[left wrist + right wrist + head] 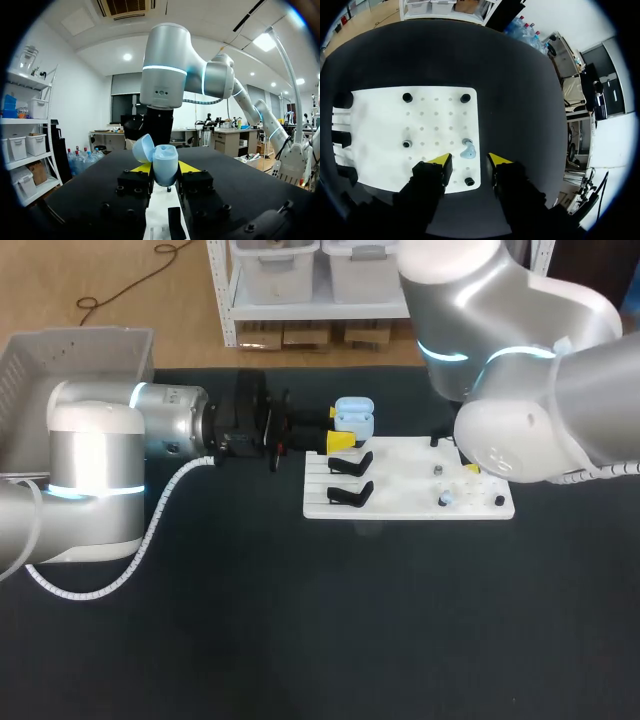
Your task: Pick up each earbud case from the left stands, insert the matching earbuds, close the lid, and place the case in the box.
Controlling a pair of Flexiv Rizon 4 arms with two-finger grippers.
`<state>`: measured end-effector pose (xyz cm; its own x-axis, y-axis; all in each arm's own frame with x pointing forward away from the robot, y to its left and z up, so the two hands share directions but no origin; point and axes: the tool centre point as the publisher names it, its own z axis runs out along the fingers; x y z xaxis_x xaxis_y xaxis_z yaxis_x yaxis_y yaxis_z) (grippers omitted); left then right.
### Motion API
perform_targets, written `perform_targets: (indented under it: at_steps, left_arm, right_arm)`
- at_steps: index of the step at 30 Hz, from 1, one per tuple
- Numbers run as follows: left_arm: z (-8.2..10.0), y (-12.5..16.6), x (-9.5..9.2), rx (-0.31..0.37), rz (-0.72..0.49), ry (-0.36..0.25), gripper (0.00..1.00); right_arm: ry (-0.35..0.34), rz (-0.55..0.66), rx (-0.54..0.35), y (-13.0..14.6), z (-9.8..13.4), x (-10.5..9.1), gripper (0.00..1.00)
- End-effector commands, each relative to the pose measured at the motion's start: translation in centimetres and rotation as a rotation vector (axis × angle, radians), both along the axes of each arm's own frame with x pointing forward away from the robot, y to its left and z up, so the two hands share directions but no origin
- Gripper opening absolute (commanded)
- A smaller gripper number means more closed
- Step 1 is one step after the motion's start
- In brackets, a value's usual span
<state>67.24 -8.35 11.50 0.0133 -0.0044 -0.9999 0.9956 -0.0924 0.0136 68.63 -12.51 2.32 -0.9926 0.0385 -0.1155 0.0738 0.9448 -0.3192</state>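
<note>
Bright, even ceiling lights [127,57]; soft sheen on the right arm [165,65] and earbud case [165,165]; black worktop [300,640] matte, shadows faint.

The left arm [95,455] and right arm [520,350] are fat, round, silver tubes with glowing rings [445,352]. A white bumpy cable [150,530] runs along the left one. The left gripper [165,167] and right gripper [469,161] are black with yellow tips.

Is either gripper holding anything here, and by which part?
The left gripper grips the open earbud case by the sides of its lower body, lid free. The right gripper is open, holding nothing; an earbud lies just ahead.
</note>
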Motion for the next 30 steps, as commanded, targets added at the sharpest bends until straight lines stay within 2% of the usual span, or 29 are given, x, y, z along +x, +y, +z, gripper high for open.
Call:
perform_targets:
  at_steps: [1, 12, 30]
  left_arm:
    - [-0.05, 0.01, 0.04, -0.001, -0.001, -0.001, 0.00]
    - [-0.05, 0.01, 0.04, -0.001, -0.001, -0.001, 0.00]
    - [-0.05, 0.01, 0.04, -0.001, -0.001, -0.001, 0.00]
  right_arm:
    - [-0.009, 0.004, -0.012, 0.13, -0.20, -0.08, 0.42]
    - [-0.017, 0.013, -0.028, -0.11, -0.42, 0.16, 0.35]
    - [-0.010, 0.014, -0.035, -0.24, -0.94, 0.21, 0.32]
